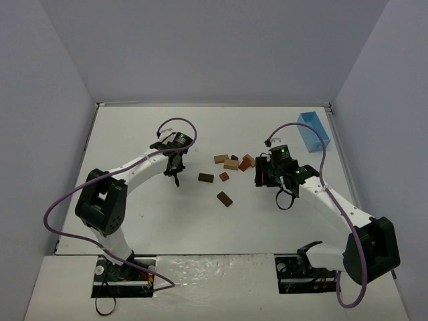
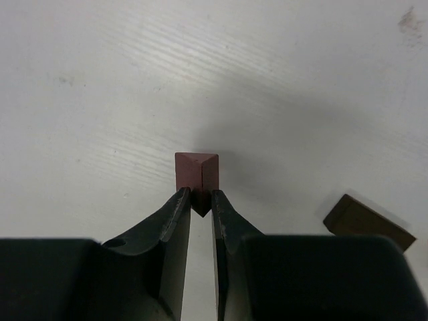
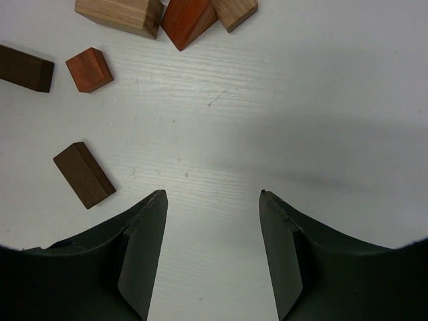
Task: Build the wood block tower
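Observation:
No stacked tower shows in any view. Several loose wood blocks lie mid-table: tan blocks (image 1: 231,164), a reddish wedge (image 1: 247,162), a reddish cube (image 1: 224,176) and two dark brown cuboids (image 1: 206,178) (image 1: 225,198). My left gripper (image 1: 175,172) is left of the pile, shut on a reddish-brown block (image 2: 196,172) and holding it close over bare table. My right gripper (image 1: 262,176) is open and empty, just right of the pile. Its wrist view shows the reddish cube (image 3: 89,69), the wedge (image 3: 188,20) and a dark cuboid (image 3: 83,174) ahead of the open gripper (image 3: 212,194).
A light blue box (image 1: 313,132) stands at the back right near the table edge. Grey walls enclose the table at the back and both sides. A dark brown cuboid (image 2: 368,224) lies right of the left gripper. Purple cables loop over both arms.

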You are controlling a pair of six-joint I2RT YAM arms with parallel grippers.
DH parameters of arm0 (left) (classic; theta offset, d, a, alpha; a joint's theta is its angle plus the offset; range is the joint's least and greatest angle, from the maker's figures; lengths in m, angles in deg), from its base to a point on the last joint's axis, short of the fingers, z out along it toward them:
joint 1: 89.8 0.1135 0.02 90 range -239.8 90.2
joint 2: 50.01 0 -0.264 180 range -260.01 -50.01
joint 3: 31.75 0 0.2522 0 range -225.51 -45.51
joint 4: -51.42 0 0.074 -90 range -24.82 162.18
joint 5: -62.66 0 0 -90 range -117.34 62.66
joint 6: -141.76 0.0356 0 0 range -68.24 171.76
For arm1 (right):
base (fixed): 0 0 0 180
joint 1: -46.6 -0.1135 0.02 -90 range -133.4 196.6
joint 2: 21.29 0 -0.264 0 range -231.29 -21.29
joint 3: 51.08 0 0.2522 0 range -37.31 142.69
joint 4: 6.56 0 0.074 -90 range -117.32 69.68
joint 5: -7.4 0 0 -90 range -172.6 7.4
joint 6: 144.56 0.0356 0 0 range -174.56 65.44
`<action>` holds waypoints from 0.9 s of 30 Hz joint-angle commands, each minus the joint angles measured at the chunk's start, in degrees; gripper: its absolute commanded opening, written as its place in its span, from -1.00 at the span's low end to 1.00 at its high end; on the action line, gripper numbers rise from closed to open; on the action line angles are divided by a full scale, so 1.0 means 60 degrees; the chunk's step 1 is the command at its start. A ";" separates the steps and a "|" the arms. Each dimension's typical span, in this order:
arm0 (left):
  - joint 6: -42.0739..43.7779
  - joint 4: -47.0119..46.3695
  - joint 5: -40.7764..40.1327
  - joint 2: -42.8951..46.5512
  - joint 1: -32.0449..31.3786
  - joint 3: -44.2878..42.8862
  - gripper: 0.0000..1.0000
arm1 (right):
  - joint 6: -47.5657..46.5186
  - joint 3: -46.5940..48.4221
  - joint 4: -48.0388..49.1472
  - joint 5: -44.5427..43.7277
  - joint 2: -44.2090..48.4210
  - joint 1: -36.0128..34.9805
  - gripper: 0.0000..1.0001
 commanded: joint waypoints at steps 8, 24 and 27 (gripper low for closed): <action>-0.0950 0.0175 0.0246 0.0626 0.0016 0.1018 -0.62 | -0.0261 0.0318 0.0262 0.0095 -0.0237 0.0073 0.08; 0.8598 -0.1424 0.3515 0.2247 0.1074 0.1694 0.36 | -0.0528 0.0545 0.0247 0.0183 -0.0117 0.0073 0.08; 0.9102 -0.1733 0.4980 0.1945 0.1537 0.1926 0.35 | -0.0610 0.0621 0.0247 0.0198 -0.0042 0.0073 0.08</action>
